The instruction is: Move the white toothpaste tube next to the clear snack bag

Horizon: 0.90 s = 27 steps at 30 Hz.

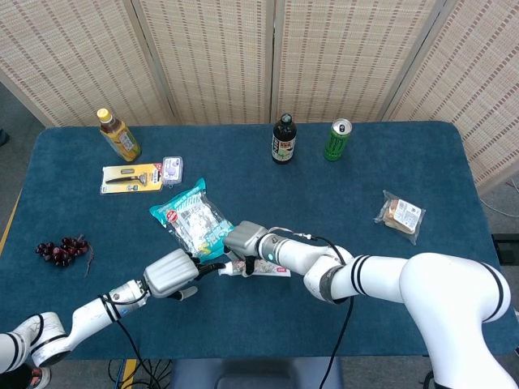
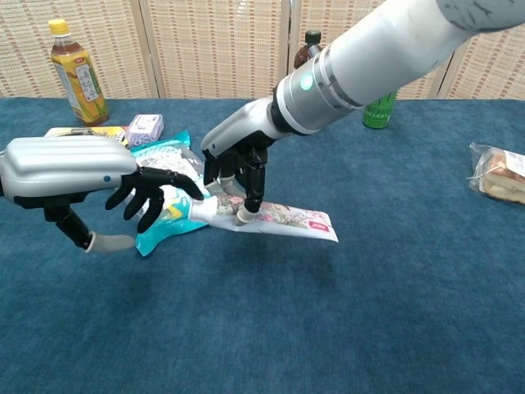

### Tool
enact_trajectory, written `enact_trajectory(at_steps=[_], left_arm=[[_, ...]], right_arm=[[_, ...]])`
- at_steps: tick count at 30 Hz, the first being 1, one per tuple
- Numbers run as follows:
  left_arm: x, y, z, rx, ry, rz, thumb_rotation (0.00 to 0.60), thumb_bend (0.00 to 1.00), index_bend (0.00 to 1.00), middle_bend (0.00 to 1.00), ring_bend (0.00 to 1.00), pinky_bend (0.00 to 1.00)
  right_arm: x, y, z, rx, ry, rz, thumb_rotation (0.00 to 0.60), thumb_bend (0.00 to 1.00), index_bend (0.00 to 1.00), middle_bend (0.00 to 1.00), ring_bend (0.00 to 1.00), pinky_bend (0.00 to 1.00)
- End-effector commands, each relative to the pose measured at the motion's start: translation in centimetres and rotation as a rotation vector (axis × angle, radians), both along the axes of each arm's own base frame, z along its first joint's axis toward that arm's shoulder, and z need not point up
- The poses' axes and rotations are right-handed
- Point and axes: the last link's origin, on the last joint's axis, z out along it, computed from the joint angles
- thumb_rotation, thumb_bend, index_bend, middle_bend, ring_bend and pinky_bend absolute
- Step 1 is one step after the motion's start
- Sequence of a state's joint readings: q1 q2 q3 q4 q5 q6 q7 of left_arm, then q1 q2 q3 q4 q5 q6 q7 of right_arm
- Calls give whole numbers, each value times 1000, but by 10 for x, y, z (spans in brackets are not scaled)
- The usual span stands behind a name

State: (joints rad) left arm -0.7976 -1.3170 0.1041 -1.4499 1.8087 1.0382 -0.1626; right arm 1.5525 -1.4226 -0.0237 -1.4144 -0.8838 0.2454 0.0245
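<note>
The white toothpaste tube [image 2: 283,218] [image 1: 272,269] with a floral print is held in the air above the blue table, cap end to the left. My right hand [image 2: 235,160] [image 1: 244,240] reaches down over the cap end and grips it, fingers on both sides of the tube. Just left of it my left hand [image 2: 98,176] [image 1: 172,274] hovers with fingers spread, their tips close to the tube's cap, holding nothing. The clear snack bag [image 1: 400,215] [image 2: 499,174] with a pastry inside lies far off at the right side of the table.
A teal snack bag [image 1: 193,217] [image 2: 160,209] lies right behind the tube's cap. At the back stand a tea bottle [image 1: 118,134], a dark bottle [image 1: 283,139] and a green can [image 1: 337,139]. A razor pack [image 1: 131,177], a purple box [image 1: 172,169] and grapes [image 1: 62,250] lie left.
</note>
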Motion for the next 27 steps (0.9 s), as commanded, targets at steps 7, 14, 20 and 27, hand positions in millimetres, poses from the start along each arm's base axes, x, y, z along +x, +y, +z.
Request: enact_trajectory(at_steps=[7, 14, 20, 27], left_arm=[[-2, 0, 0, 0, 17, -3, 600, 331, 131, 521, 510, 571], [-5, -1, -1, 4, 26, -2, 600, 331, 144, 521, 510, 572], [-5, -1, -2, 0, 27, -4, 600, 331, 151, 521, 509, 574], [-6, -1, -5, -7, 30, -1, 600, 331, 156, 521, 509, 574]], right_arm=[[0, -3, 1, -9, -8, -3, 600, 1000, 810, 715, 575, 422], [0, -3, 1, -11, -7, 2, 600, 1000, 810, 716, 575, 422], [-1, -3, 2, -16, -16, 0, 600, 1000, 845, 740, 578, 422], [-2, -3, 2, -19, -22, 4, 600, 1000, 905, 783, 620, 422]])
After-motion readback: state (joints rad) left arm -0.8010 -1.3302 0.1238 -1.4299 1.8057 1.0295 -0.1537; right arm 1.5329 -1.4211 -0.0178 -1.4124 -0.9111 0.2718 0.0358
